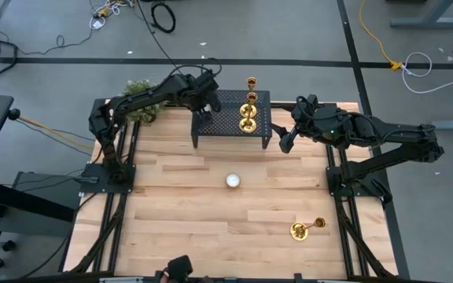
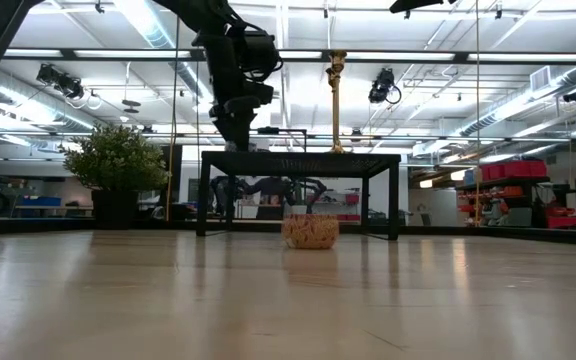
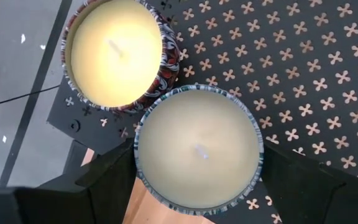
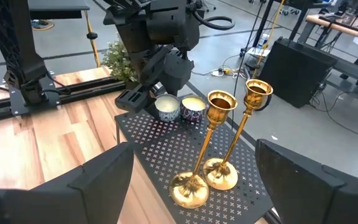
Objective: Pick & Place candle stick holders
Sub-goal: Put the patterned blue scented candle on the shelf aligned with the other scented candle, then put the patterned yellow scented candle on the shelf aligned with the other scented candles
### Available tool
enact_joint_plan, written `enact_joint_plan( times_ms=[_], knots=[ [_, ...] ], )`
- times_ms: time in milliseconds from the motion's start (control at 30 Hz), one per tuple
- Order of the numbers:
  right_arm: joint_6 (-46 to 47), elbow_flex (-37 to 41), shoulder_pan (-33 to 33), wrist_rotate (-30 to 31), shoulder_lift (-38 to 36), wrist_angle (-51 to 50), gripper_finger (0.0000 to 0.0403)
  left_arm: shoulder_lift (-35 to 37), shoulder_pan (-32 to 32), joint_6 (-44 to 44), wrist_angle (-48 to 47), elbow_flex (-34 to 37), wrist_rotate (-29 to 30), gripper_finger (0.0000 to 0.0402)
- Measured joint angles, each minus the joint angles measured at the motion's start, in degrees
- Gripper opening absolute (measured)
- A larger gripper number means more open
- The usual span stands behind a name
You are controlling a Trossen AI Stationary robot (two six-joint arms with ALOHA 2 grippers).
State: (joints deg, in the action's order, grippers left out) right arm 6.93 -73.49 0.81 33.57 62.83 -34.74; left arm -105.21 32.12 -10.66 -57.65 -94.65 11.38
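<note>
Two gold candlestick holders [image 1: 249, 106] stand upright on their round bases at the right end of a black perforated shelf [image 1: 226, 126]; they also show in the right wrist view [image 4: 219, 143]. A third holder [image 1: 307, 229] stands upright on the table, near right. My left gripper [image 1: 203, 112] is over the shelf's left end, shut on a candle tin [image 3: 197, 149]. My right gripper [image 1: 286, 141] is open and empty beside the shelf's right end, its fingers [image 4: 98, 180] apart and short of the two holders. My left gripper has the nearer candle tin between its two fingers [image 3: 114, 177], which meet its round wall [image 3: 138, 155] on opposite sides. The fingers come from above, pointing down. The tin stands upright at the shelf's left edge, next to a second tin [image 3: 117, 53].
A white candle [image 1: 232, 181] stands at the table's middle, in front of the shelf. A small green plant [image 1: 140, 101] is at the far left corner. The shelf's middle [image 4: 166, 149] is bare. Cables lie on the floor beyond the table.
</note>
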Motion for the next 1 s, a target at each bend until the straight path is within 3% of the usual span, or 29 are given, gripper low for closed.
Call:
enact_joint_plan(
  times_ms=[333, 467, 700, 1000],
  knots=[
    [0.1, 0.0, 0.0, 0.0, 0.0, 0.0, 0.0336, 0.0, 0.0, -0.3, 0.0, 0.0, 0.0, 0.0317],
    [0.1, 0.0, 0.0, 0.0, 0.0, 0.0, 0.0336, 0.0, 0.0, -0.4, -0.1, 0.0, -3.0, 0.0332],
    [0.1, 0.0, 0.0, 0.0, 0.0, 0.0, 0.0336, 0.0, -0.1, -0.4, -0.1, 0.1, -3.4, 0.0365],
    [0.1, 0.0, 0.0, -0.1, 0.0, 0.0, 0.0336, 1.9, 0.0, -0.5, 0.1, 0.1, -2.8, 0.0369]
  ],
)
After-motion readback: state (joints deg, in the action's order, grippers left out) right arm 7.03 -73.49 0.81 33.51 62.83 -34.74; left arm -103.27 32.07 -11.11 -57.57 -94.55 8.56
